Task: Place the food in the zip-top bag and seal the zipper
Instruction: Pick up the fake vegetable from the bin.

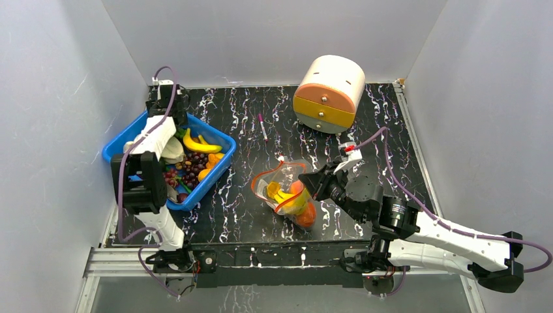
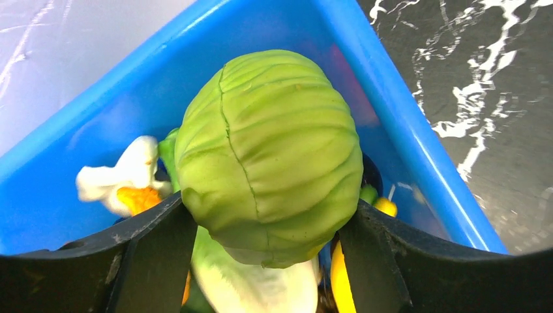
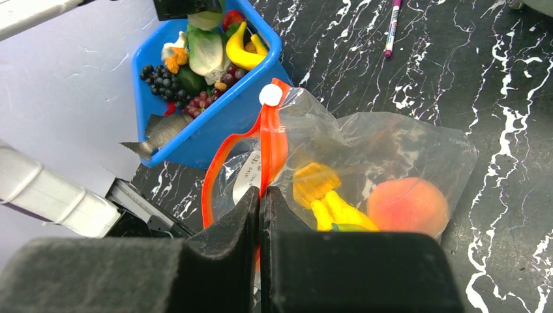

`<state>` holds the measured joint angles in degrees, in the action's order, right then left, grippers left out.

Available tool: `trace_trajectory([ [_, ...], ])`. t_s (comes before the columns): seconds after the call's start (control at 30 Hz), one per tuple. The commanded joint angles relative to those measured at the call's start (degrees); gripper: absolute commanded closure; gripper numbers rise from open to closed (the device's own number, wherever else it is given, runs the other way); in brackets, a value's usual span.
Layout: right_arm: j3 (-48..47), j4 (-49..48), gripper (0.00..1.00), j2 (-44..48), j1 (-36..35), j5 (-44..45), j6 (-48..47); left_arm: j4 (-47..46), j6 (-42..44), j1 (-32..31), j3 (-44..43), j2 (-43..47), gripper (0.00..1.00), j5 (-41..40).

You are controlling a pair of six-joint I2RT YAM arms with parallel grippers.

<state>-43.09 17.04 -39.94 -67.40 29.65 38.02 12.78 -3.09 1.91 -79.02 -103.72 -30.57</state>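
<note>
My left gripper [image 1: 171, 111] is down in the far corner of the blue bin [image 1: 215, 179], shut on a green cabbage [image 2: 267, 156] that fills the space between its fingers [image 2: 156, 254]. Bananas [image 1: 199, 145], dark grapes [image 1: 192, 166] and other toy food lie in the bin. The clear zip-top bag [image 1: 287, 192] lies mid-table with bananas [image 3: 326, 202] and an orange round fruit [image 3: 407, 205] inside. My right gripper [image 3: 261, 195] is shut on its red-orange zipper strip [image 3: 272, 140] at the mouth, which gapes open; it also shows in the top view [image 1: 312, 181].
A round cream and orange drawer unit [image 1: 329, 92] stands at the back right. A pink pen [image 1: 262, 126] lies behind the bag. White walls close in the table on three sides. The bin sits against the left wall.
</note>
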Motion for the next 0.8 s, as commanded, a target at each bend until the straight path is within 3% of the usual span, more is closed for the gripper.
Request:
trace_trajectory([
  [0.0,-1.43,-3.42,1.0,0.86,-0.28,0.06,1.0,3.68,-4.62,-0.28,0.96,11.16,0.41,2.98],
  [0.17,-1.83,-3.09,1.0,-0.22,-0.28,-0.94,1.77,7.7,-8.93,-0.57,4.22,17.95,0.47,9.02],
  [0.43,-4.41,-0.54,1.0,-1.76,-0.28,-0.32,2.98,15.39,-13.44,-0.55,7.3,27.94,0.47,17.5],
  [0.77,-5.6,0.15,1.0,-3.55,-0.28,-0.73,4.71,20.92,-12.52,-0.54,10.56,38.38,0.48,38.29],
])
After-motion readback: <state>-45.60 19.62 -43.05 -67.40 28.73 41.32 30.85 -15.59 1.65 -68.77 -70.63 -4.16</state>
